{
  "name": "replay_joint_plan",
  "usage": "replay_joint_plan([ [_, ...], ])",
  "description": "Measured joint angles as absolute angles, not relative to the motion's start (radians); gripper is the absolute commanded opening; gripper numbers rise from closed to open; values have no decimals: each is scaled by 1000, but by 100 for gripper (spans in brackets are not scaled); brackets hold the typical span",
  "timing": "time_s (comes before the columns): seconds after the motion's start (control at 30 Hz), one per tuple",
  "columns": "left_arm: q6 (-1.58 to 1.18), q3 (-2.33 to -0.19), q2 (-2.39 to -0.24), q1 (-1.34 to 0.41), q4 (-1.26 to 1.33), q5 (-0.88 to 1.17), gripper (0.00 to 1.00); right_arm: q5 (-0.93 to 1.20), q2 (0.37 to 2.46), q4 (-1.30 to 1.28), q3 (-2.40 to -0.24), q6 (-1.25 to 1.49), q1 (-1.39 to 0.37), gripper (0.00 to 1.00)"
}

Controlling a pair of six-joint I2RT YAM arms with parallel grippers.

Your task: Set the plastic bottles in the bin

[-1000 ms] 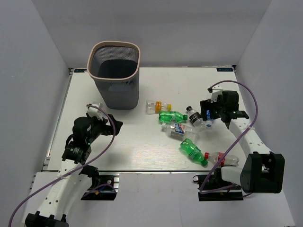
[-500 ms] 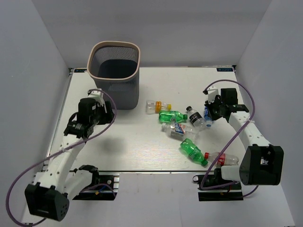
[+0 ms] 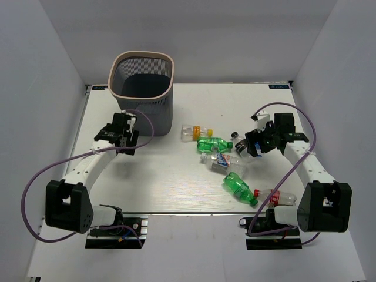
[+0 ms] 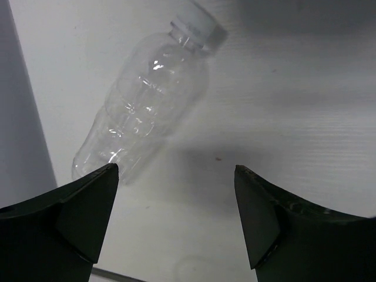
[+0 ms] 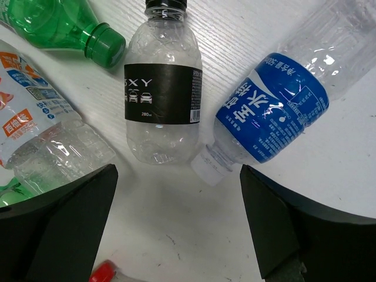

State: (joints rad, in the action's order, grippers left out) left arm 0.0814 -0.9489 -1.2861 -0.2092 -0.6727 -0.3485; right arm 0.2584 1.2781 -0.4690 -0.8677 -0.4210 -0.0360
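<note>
Roughly: all bottles in view lie on the counter point(image 3: 170, 182), with the bin point(image 3: 150, 114) standing far left.
By the bin, the left hand point(image 4: 176, 170) is spread wide and empty. The clear bottle point(image 4: 147, 111) lies just ahead, offset left in the wrist view, long axis diagonal, white cap pointing away; I'd turn the wrist to span it. Over the cluster, the right hand point(image 5: 176, 176) is equally wide and empty. The black-label bottle point(image 5: 163, 100) is ahead, base toward it, with the blue-label bottle point(image 5: 282, 111) beside, cap toward it.
</note>
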Motion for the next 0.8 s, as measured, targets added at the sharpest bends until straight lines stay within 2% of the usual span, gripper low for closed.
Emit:
replay_joint_plan([
  [0.37,292,-769,-1322,-178,-467,-513,91,289,1293,-471,-851,-433,-17,90],
  [0.7,462,-609,-1411,-140,-197,-552,92,299,1293,-474,-836,-453,22,90],
  [0.8,476,-607,-1450,-140,-126,-579,85,304,1293,-474,-836,-453,25,90],
])
